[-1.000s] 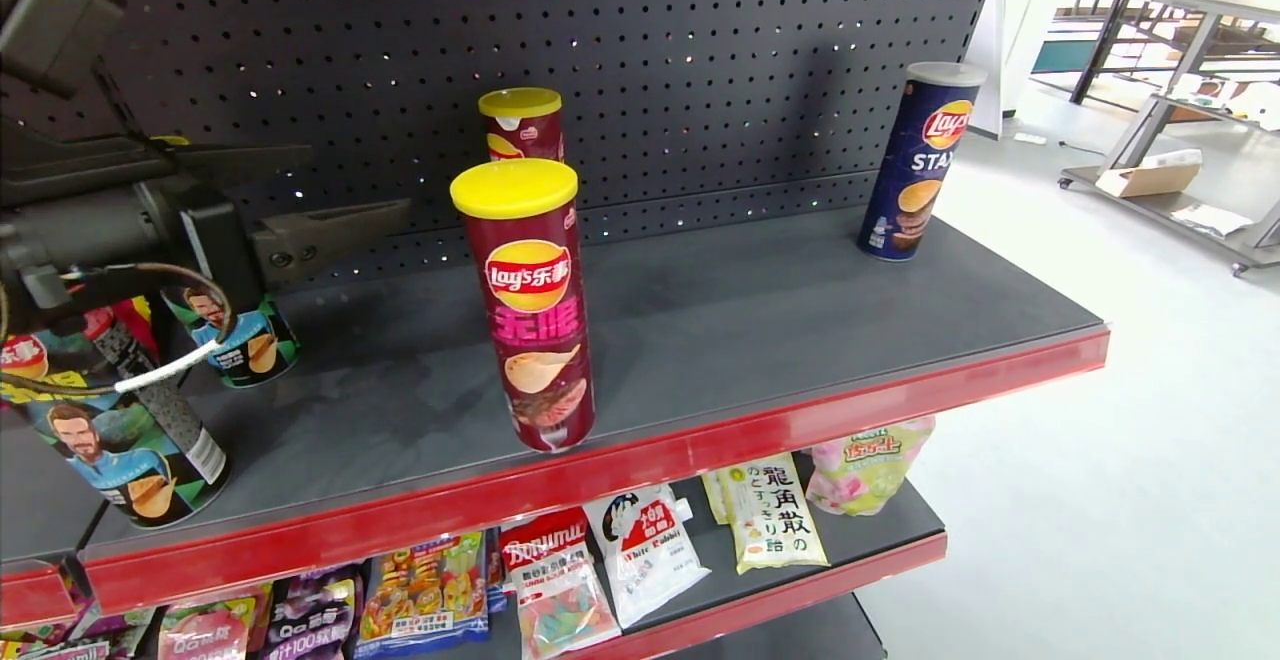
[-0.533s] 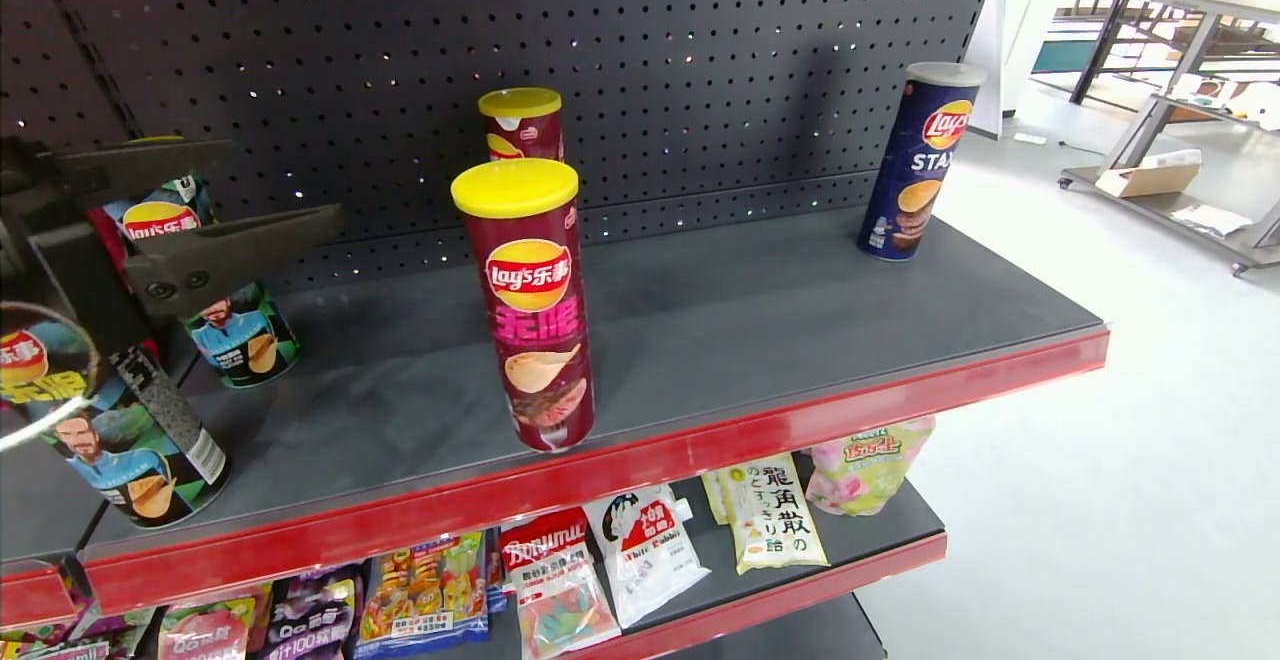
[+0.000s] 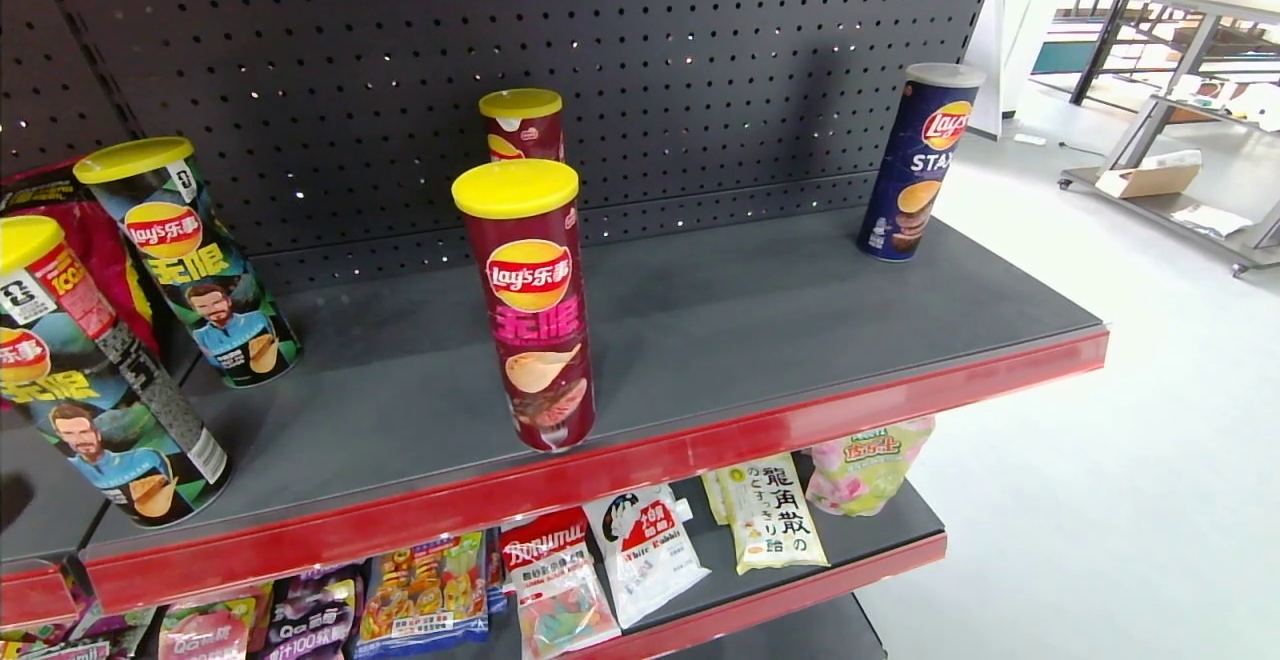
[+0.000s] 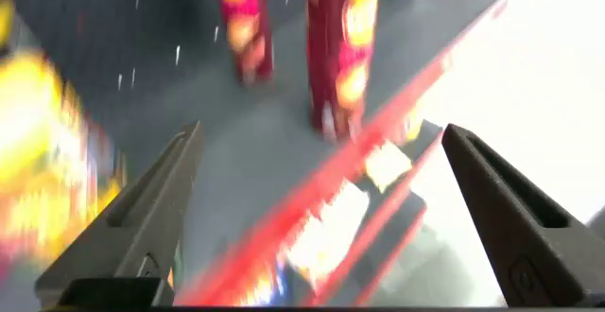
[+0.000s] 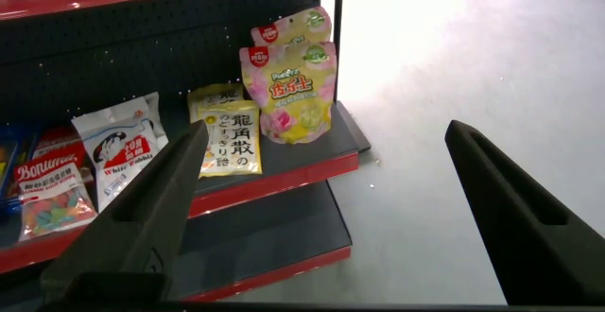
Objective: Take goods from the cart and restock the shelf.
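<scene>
On the grey top shelf [image 3: 760, 300] stand several chip cans. A maroon can with a yellow lid [image 3: 527, 305] is near the red front edge, and a second maroon can [image 3: 521, 125] stands behind it by the pegboard. A dark blue can [image 3: 918, 162] is at the back right. Two green-and-black cans [image 3: 190, 260] [image 3: 90, 380] stand at the left. My left gripper [image 4: 321, 217] is open and holds nothing; it hovers off the shelf's left part, with the maroon cans [image 4: 340, 47] blurred ahead. My right gripper [image 5: 321, 217] is open and holds nothing, low down, facing the lower shelf [image 5: 284, 175].
A red bag [image 3: 95, 240] leans behind the green cans. Snack bags lie on the lower shelf [image 3: 900, 550], among them a yellow bag [image 5: 227, 137] and a green-pink bag [image 5: 288, 85]. Open floor [image 3: 1100, 440] lies to the right, with a metal rack [image 3: 1170, 180] far off.
My left arm and its open gripper have pulled back to the left out of the head view. Both green-and-black cans now stand uncovered.
</scene>
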Motion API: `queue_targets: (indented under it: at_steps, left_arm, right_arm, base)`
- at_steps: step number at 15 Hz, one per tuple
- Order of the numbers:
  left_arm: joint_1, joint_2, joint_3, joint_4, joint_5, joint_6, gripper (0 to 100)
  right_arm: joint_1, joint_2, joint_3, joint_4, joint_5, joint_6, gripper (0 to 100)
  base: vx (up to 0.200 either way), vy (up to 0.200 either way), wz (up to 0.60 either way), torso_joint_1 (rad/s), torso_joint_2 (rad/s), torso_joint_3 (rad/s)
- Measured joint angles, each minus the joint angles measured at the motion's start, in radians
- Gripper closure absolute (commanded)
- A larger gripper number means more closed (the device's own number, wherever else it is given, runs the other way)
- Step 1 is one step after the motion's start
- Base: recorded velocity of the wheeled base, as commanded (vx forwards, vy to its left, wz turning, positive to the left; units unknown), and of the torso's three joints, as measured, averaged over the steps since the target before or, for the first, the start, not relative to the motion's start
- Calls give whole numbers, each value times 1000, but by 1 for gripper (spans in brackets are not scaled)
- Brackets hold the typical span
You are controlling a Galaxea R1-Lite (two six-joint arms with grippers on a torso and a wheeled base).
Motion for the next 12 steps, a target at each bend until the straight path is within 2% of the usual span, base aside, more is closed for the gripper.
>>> queue_targets:
  at_steps: [1, 2, 3, 4, 5, 6, 9, 10, 11, 12]
  left_arm:
    - [1, -72, 5, 83, 30, -23, 0]
    - [3, -139, 10, 150, 74, -60, 0]
    - [4, -185, 17, 175, 132, -78, 0]
    - [4, -219, 32, 173, 212, -82, 0]
    - [5, -245, 54, 173, 268, -83, 0]
    - [5, -262, 66, 174, 285, -83, 0]
    - [11, -291, 89, 178, 423, -58, 0]
    - [13, -294, 100, 177, 494, -46, 0]
    - [14, -297, 116, 178, 528, -24, 0]
    - [15, -302, 135, 176, 534, 2, 0]
  right_arm:
    - [0, 0, 0, 0, 0, 0, 0]
    - [0, 0, 0, 0, 0, 0, 0]
    - [0, 0, 0, 0, 0, 0, 0]
    - [0, 0, 0, 0, 0, 0, 0]
    - [0, 0, 0, 0, 0, 0, 0]
    - [0, 0, 0, 0, 0, 0, 0]
    - [0, 0, 0, 0, 0, 0, 0]
    - [0, 0, 0, 0, 0, 0, 0]
    - [0, 0, 0, 0, 0, 0, 0]
    - [0, 0, 0, 0, 0, 0, 0]
  base:
    - [0, 0, 0, 0, 0, 0]
    - [0, 0, 0, 0, 0, 0]
    - [0, 0, 0, 0, 0, 0]
    - [0, 0, 0, 0, 0, 0]
    - [0, 0, 0, 0, 0, 0]
    - [0, 0, 0, 0, 0, 0]
    - [0, 0, 0, 0, 0, 0]
    - [0, 0, 0, 0, 0, 0]
    - [0, 0, 0, 0, 0, 0]
    - [0, 0, 0, 0, 0, 0]
